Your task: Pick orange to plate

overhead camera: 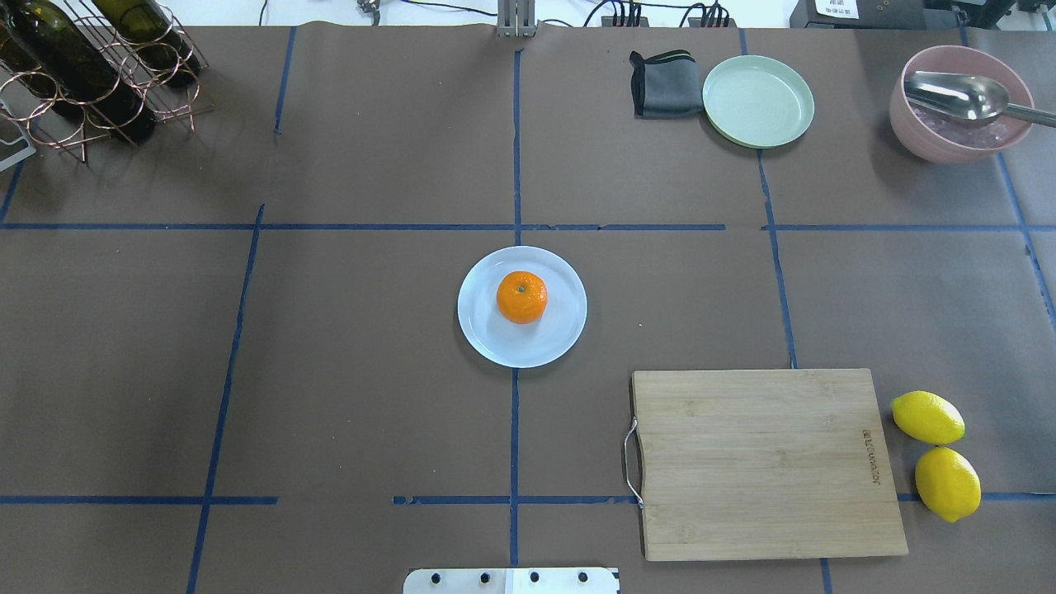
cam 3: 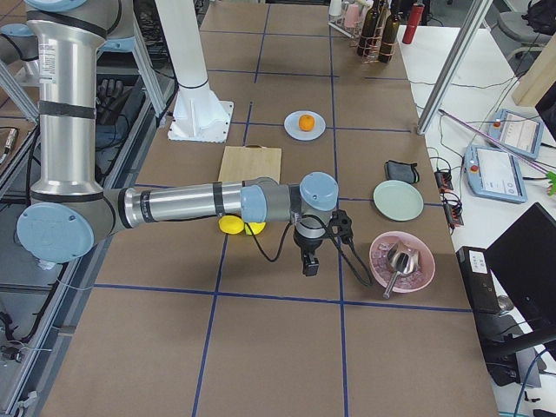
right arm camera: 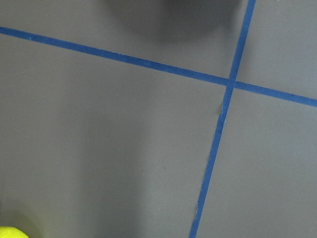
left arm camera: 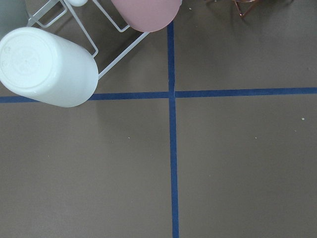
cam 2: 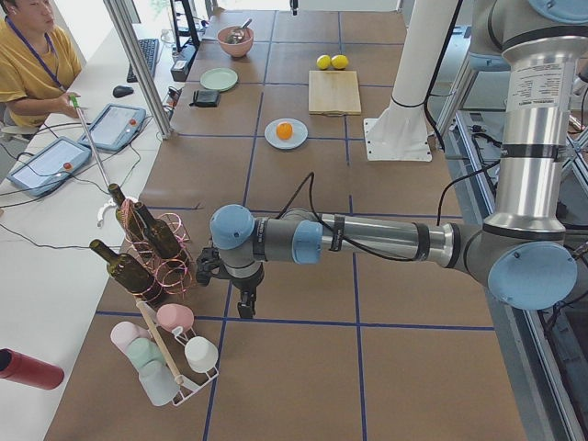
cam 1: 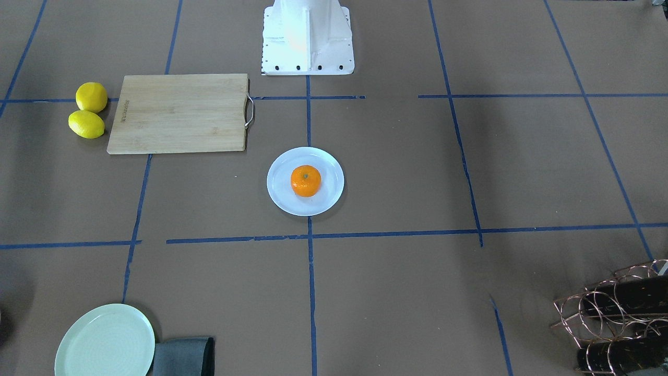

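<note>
**Orange sits on the white plate; both arms parked at the table ends**

You find the orange (overhead camera: 521,297) resting on the plate (overhead camera: 495,348) at the middle of the table. It sits slightly off the plate's centre, with its green stem dot facing up. In the front-facing view, the same orange (cam 1: 306,180) lies well inside the plate's (cam 1: 281,197) raised rim. Nothing touches either of them.

Neither arm is near the plate. The left gripper (cam 2: 245,309) hangs, pointing down, above the brown table cover at the robot's left end. It is just beside the copper wine rack (cam 2: 156,248) and the cup rack (cam 2: 170,354). Its wrist camera looks straight down on a cross of blue tape, with a white cup (left arm camera: 47,67) and a pink cup (left arm camera: 146,11) at the top of that view.

The right gripper (cam 3: 309,266) hangs, also pointing down, at the opposite end. It is between the two lemons (cam 3: 236,226) and the pink bowl (cam 3: 401,261), which holds a metal spoon (overhead camera: 957,95). Its wrist camera shows only crossing tape lines and a sliver of lemon in the bottom left corner.

Only the side views show the grippers, so you cannot tell whether either set of fingers is spread or closed.

Elsewhere on the table, a wooden cutting board (overhead camera: 763,462) lies beside the lemons. A pale green plate (overhead camera: 757,101) touches a folded grey cloth (overhead camera: 662,82) along the far edge.
</note>
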Robot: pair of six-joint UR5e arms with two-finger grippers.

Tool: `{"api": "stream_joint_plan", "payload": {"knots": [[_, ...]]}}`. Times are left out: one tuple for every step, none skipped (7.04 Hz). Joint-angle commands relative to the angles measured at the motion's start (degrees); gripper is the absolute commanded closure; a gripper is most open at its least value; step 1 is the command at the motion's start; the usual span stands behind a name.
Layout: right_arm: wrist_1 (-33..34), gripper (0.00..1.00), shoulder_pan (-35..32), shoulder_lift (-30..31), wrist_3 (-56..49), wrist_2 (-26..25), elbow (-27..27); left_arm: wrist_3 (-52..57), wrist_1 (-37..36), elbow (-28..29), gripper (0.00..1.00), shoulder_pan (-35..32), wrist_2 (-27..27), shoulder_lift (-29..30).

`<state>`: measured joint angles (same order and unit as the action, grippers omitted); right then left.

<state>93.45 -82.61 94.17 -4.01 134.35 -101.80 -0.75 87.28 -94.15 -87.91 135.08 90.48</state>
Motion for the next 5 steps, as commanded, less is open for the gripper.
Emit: {"api": "stream_joint_plan", "payload": {"knots": [[0.68, 0.00, 0.00, -0.04, 0.50, 1.00, 0.12, -0.04, -0.18, -0.24, 0.00, -0.07, 0.01, 0.22], [0.68, 0.00, -0.26, -0.04, 0.59, 1.00, 0.12, -0.04, -0.18, -0.24, 0.00, 0.02, 0.01, 0.22], [0.85, 0.00, -1.48, -0.04, 0.59, 1.00, 0.03, -0.04, -0.18, -0.24, 0.00, 0.02, 0.01, 0.66], [1.99, 0.00, -2.19, -0.30, 0.59, 0.91, -0.32, -0.04, -0.18, -0.15, 0.00, 0.02, 0.01, 0.66], [2.26, 0.00, -3.24, -0.30, 0.59, 1.00, -0.76, -0.04, -0.27, -0.15, 0.00, -0.06, 0.10, 0.75]]}}
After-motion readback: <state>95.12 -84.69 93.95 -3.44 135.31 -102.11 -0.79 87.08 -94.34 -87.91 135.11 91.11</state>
